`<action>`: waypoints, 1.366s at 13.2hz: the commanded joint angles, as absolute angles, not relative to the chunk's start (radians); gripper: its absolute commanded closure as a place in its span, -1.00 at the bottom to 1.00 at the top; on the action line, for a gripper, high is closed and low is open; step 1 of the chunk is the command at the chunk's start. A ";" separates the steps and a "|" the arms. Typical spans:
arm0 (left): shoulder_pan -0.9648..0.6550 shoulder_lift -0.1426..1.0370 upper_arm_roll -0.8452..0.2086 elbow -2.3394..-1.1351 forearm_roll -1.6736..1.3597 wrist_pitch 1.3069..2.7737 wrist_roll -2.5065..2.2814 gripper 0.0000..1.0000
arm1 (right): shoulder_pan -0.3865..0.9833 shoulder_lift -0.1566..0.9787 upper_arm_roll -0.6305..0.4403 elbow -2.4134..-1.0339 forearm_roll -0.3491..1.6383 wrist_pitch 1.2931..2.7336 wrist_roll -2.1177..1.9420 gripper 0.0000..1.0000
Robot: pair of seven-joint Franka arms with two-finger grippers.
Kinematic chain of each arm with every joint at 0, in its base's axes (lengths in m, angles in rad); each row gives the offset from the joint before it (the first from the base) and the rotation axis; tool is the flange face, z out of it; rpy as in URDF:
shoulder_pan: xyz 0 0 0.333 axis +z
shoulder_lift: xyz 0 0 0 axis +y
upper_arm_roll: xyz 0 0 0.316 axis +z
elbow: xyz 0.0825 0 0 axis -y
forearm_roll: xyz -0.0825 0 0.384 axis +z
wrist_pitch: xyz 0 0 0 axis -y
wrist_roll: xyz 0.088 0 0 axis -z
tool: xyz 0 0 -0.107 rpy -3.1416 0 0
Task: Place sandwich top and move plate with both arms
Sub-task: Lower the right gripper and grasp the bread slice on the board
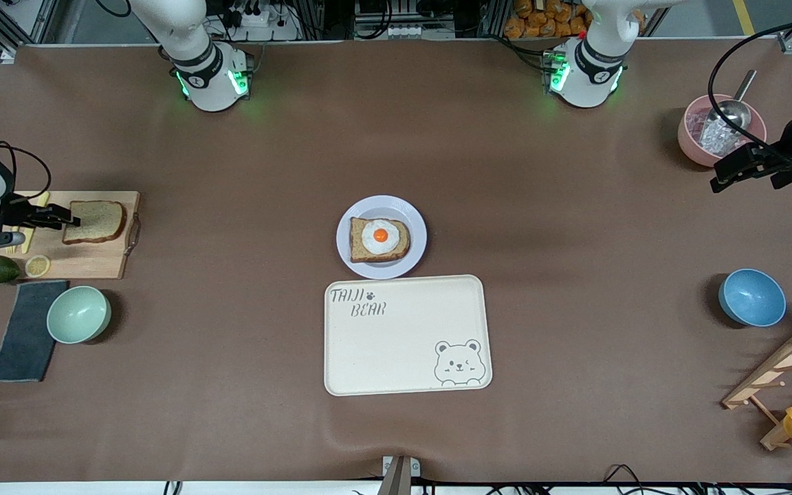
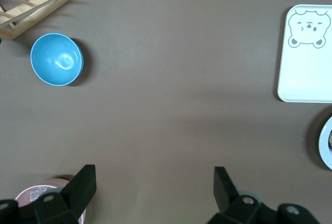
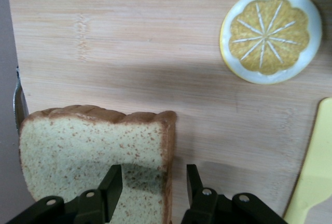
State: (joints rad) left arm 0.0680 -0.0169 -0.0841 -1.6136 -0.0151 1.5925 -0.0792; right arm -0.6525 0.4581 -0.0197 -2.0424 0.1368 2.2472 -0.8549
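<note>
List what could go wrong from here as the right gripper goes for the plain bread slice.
1. The right gripper straddles only the crust edge of the sandwich top on the cutting board; so shallow a pinch may tear it or let it droop and slip.
2. The egg-topped slice sits askew on the plate; the top could land misaligned.

The left gripper waits open near the pink bowl.

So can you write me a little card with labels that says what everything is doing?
sandwich top: lying on the wooden board, toward the right arm's end of the table
right gripper: at the board, fingers astride the slice's crust edge, not clamped
left gripper: waiting open above bare table beside the pink bowl
plate: mid-table, holding the egg-topped bread
tray: touching the plate's nearer rim
done so far: nothing placed yet
</note>
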 commanded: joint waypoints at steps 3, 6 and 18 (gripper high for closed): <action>0.074 -0.020 -0.091 -1.609 -0.025 1.585 -0.077 -1.00 | -0.693 0.474 0.000 -2.051 0.204 2.272 -0.966 1.00; 0.074 -0.018 -0.092 -1.609 -0.025 1.586 -0.078 -1.00 | -0.690 0.474 0.000 -2.048 0.206 2.269 -0.965 1.00; 0.077 -0.020 -0.091 -1.605 -0.032 1.588 -0.077 -1.00 | -0.647 0.448 0.009 -1.950 0.268 2.021 -0.815 1.00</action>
